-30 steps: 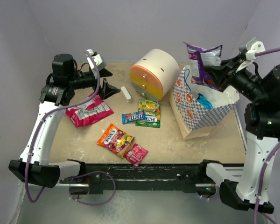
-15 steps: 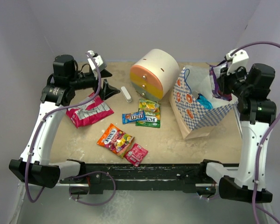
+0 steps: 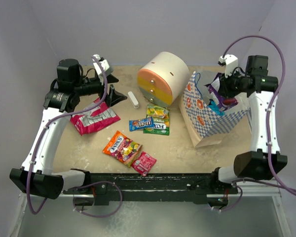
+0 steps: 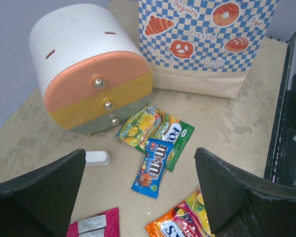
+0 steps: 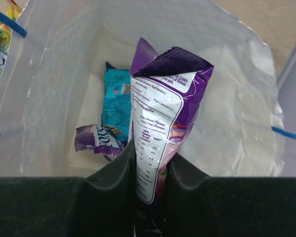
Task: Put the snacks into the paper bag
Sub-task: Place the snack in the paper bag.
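**A:** How are the arms posed?

**B:** The right arm (image 3: 260, 116) bends in from the right, and the right gripper (image 5: 149, 165) points down into the mouth of the paper bag (image 3: 213, 127). The left arm (image 3: 45, 129) is raised at the far left, with the left gripper (image 3: 114, 87) facing the drawer unit (image 3: 163, 79).

**A:** And the count?

**B:** There is one bag. Five snacks lie on the table (image 3: 187, 153): a red-and-silver packet (image 3: 93, 118), a blue packet (image 3: 139, 123), a yellow-green packet (image 3: 158, 111), an orange packet (image 3: 121, 146) and a pink packet (image 3: 144, 163). A teal packet (image 5: 116, 96) and a small purple packet (image 5: 96, 140) lie in the bottom of the bag. One white stick (image 3: 133, 98) lies left of the drawers.

**A:** What about the claws?

**B:** The right one pinches a tall purple packet (image 5: 163, 98), which reaches into the open bag. The left one is spread wide and touches nothing.
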{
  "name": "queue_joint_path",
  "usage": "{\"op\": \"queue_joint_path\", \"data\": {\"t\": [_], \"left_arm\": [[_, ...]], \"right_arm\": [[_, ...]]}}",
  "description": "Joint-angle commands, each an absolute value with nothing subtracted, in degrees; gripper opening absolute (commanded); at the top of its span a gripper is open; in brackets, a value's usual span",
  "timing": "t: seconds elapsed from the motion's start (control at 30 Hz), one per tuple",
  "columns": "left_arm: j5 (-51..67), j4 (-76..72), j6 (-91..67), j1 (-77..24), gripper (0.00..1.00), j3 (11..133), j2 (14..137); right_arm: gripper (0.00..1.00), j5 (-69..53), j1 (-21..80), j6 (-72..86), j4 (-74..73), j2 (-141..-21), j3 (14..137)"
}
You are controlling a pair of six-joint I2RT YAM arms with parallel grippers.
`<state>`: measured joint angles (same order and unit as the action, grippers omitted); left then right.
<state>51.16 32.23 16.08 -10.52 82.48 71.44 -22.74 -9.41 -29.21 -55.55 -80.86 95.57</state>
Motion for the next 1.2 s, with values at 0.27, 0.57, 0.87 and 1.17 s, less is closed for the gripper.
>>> {"op": "queue_joint_path", "data": {"t": [0.27,0.57,0.87,1.17], "left_arm": [[51.93,30.31,16.72,-10.2,0.95,82.06,70.5],[51.94,30.13,17.02,-10.2,0.95,81.3,69.94],[50.81,29.85,18.0,-10.19,0.96,80.3,69.82],[49.2,28.89,18.23,-10.2,0.97,79.12,70.02]], "right_arm": [[0.15,-28.32,-8.15,-31.52,-62.07,-82.94,93.93],[0.19,-25.98,-5.56,-25.85,-57.17,-82.38,84.96],[0.28,-22.07,-4.04,-25.07,-58.19,-82.75,82.81],[0.34,-15.05,-2.9,-23.28,-57.67,-79.83,81.56]]}}
